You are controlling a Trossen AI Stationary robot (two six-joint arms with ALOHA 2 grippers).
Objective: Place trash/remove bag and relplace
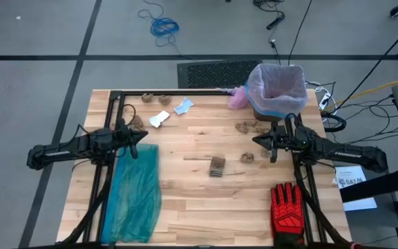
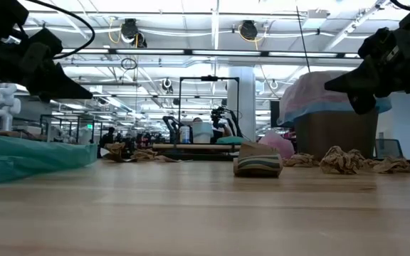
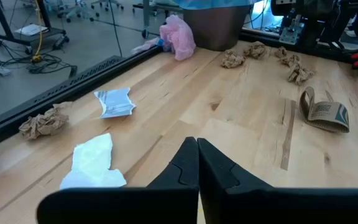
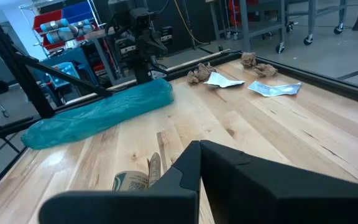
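Brown paper wads (image 1: 244, 126) (image 1: 147, 98), a white scrap (image 1: 159, 119), a pale-blue scrap (image 1: 183, 106) and a crushed paper cup (image 1: 217, 166) lie scattered on the wooden table. At the far right stands a brown bin, lined with the pinkish bag (image 1: 276, 86), whose blue rim is folded over the bin's top. My left gripper (image 1: 144, 135) hovers shut at the table's left, above the teal bag's far end. My right gripper (image 1: 256, 140) hovers shut at the right, near the bin. Neither touches anything.
A teal-green plastic bag (image 1: 137, 190) lies flat along the near left. A red-and-black glove (image 1: 287, 207) rests at the near right. A bunched pink plastic wad (image 1: 238, 99) lies left of the bin. A black frame rail (image 1: 171, 91) runs along the far edge.
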